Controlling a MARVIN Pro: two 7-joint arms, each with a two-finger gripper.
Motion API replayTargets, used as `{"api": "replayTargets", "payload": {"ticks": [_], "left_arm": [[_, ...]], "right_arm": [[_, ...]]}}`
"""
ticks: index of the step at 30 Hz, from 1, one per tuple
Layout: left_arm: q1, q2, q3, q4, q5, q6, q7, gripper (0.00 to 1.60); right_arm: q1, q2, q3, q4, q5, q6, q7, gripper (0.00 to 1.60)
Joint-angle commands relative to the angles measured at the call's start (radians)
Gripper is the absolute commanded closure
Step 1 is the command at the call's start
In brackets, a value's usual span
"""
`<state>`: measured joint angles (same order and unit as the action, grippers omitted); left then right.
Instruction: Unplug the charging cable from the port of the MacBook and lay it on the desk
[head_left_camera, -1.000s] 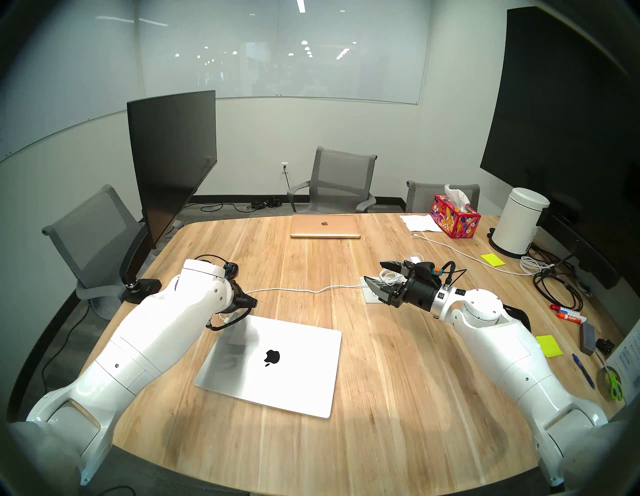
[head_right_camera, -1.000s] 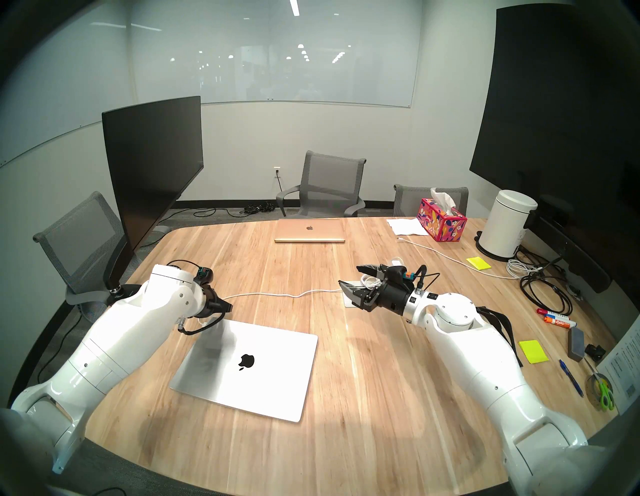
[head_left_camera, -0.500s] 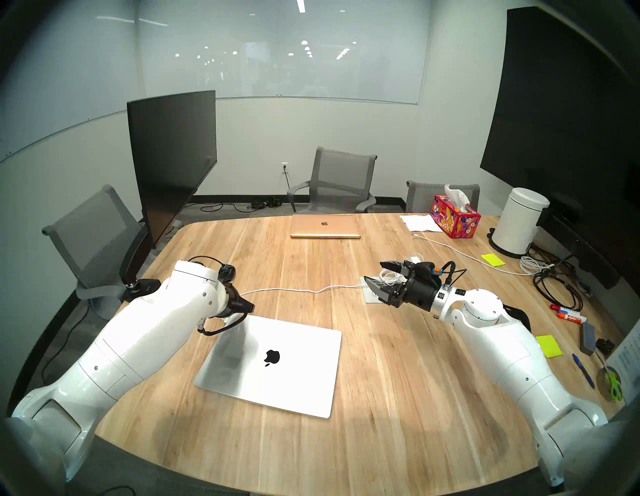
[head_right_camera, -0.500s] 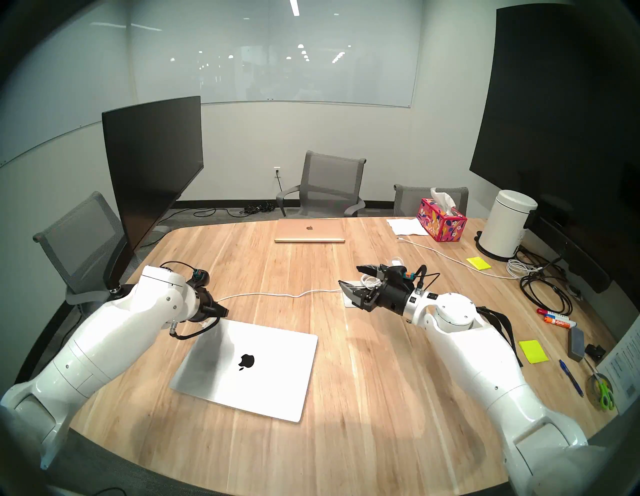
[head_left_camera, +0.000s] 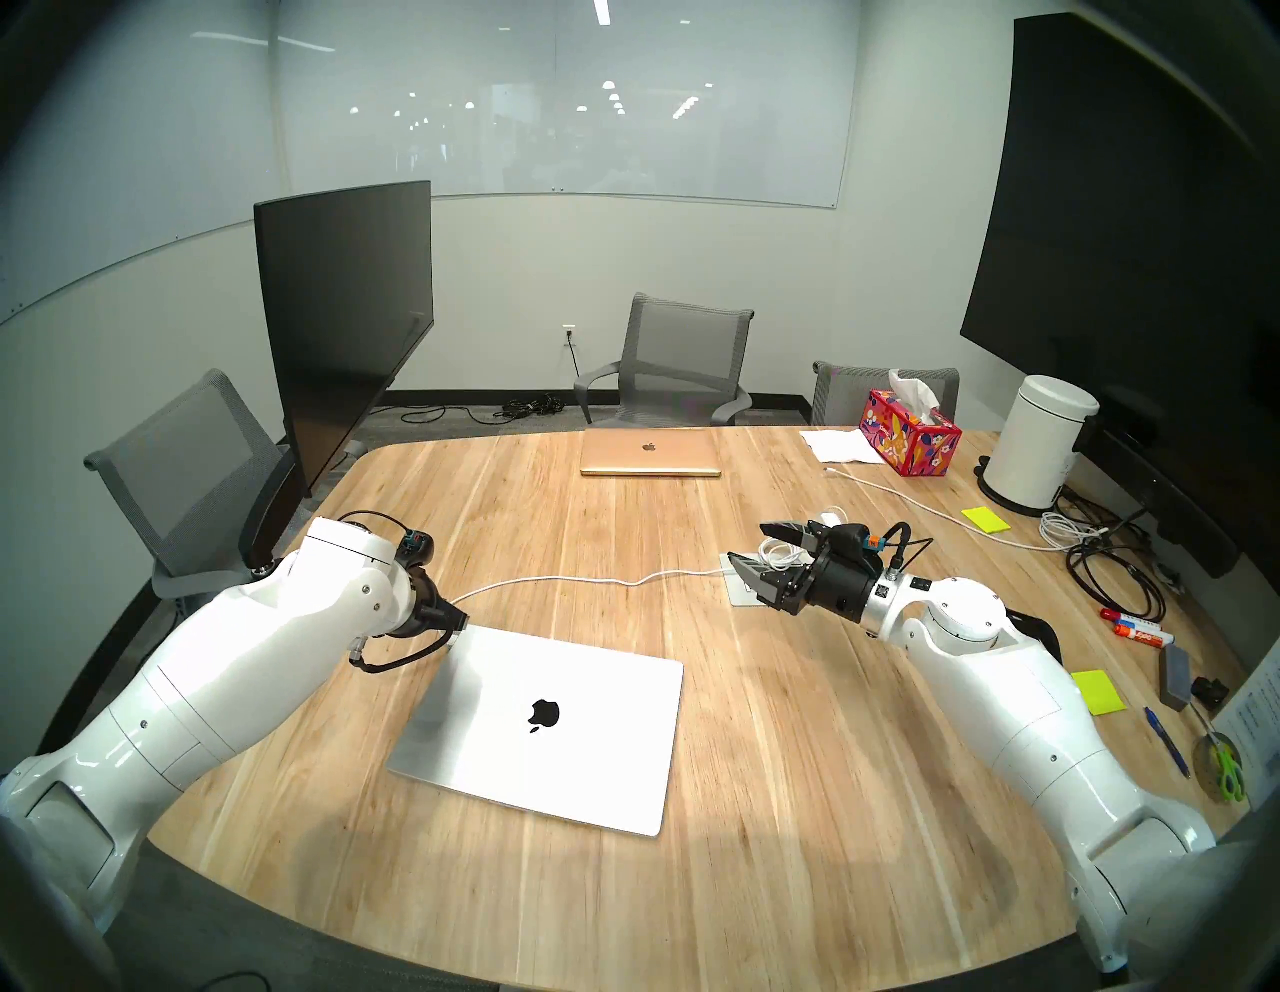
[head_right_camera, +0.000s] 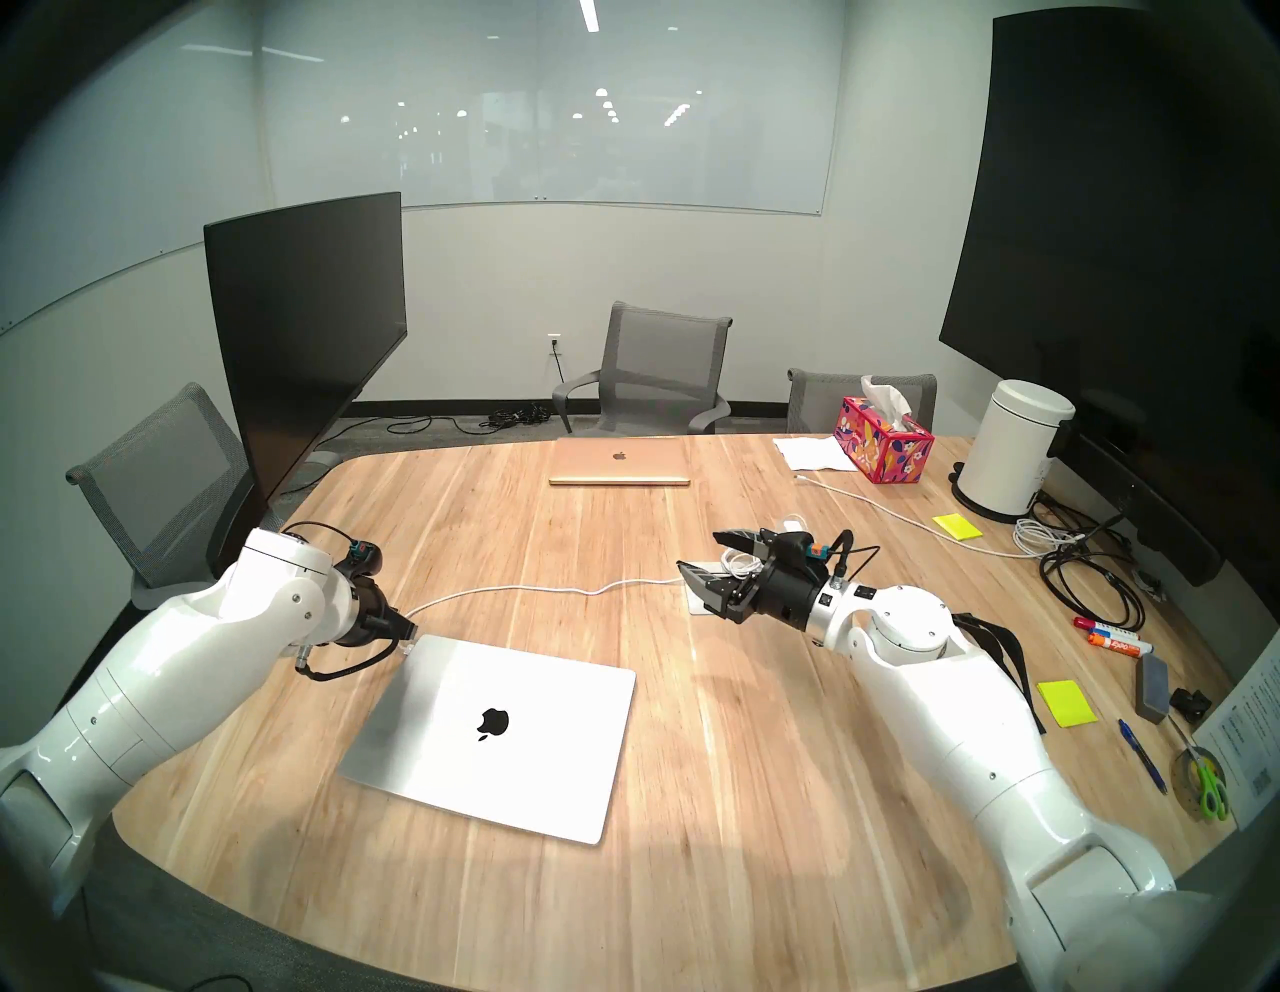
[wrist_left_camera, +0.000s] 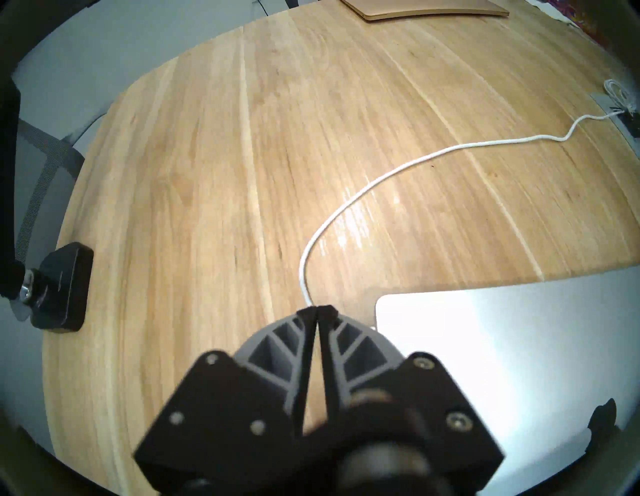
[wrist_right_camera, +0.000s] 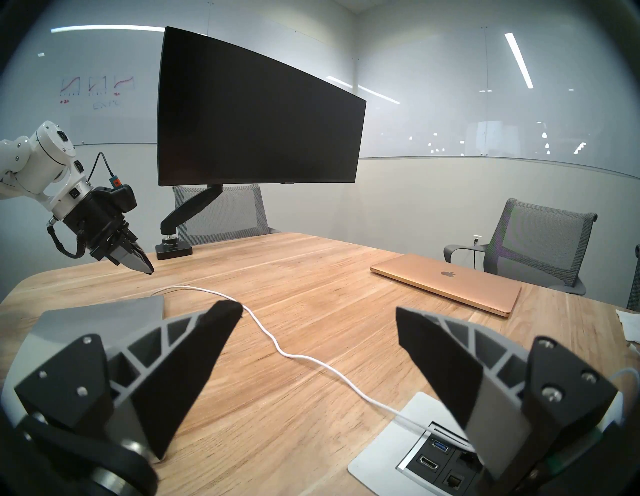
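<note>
The silver MacBook (head_left_camera: 589, 755) lies shut on the light-wood desk (head_left_camera: 796, 762), near its front left. The white charging cable (head_left_camera: 575, 580) runs from the desk's port box leftward to the MacBook's far left corner. My left gripper (head_left_camera: 454, 618) is shut and hovers just off that corner. In the left wrist view its fingertips (wrist_left_camera: 323, 309) meet over the cable (wrist_left_camera: 381, 176), hiding its end beside the MacBook (wrist_left_camera: 502, 346). In the right wrist view the left gripper (wrist_right_camera: 148, 271) hangs above the cable (wrist_right_camera: 301, 358). My right gripper (head_left_camera: 751, 547) is open and empty over the port box.
A rose-gold laptop (head_left_camera: 651, 454) lies at the far edge. A black monitor (head_left_camera: 346, 312) stands on an arm at the left, its base (wrist_left_camera: 62, 287) on the desk. The port box (wrist_right_camera: 433, 457), a coiled white cord (head_left_camera: 779, 551), tissue box (head_left_camera: 907, 433), white bin (head_left_camera: 1039, 443) and black cables (head_left_camera: 1108, 575) are at the right.
My left arm has drawn back to the left. Its shut gripper went from above the MacBook's far left corner to just off it. More of the cable shows. The right arm has not moved.
</note>
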<state>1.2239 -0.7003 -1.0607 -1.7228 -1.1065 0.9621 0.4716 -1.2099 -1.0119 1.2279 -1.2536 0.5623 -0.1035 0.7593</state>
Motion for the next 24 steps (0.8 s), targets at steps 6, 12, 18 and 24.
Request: {"api": "replayTargets", "payload": {"ticks": [6,12,18,24], "left_arm": [[-0.018,0.109,0.033,-0.036,0.048,-0.002,-0.097,0.51],[-0.033,0.144,0.059,-0.024,0.079,-0.021,-0.174,0.58],[-0.041,0.187,0.071,-0.021,0.111,-0.065,-0.248,0.65],[-0.058,0.238,0.064,-0.020,0.132,-0.109,-0.346,0.77]], "right_arm": [[0.013,0.001,0.007,-0.017,0.004,0.002,-0.001,0.00],[0.013,0.001,0.007,-0.017,0.004,0.002,-0.001,0.00],[0.013,0.001,0.007,-0.016,0.004,0.001,-0.001,0.00],[0.013,0.001,0.007,-0.015,0.003,0.000,0.000,0.00]]}}
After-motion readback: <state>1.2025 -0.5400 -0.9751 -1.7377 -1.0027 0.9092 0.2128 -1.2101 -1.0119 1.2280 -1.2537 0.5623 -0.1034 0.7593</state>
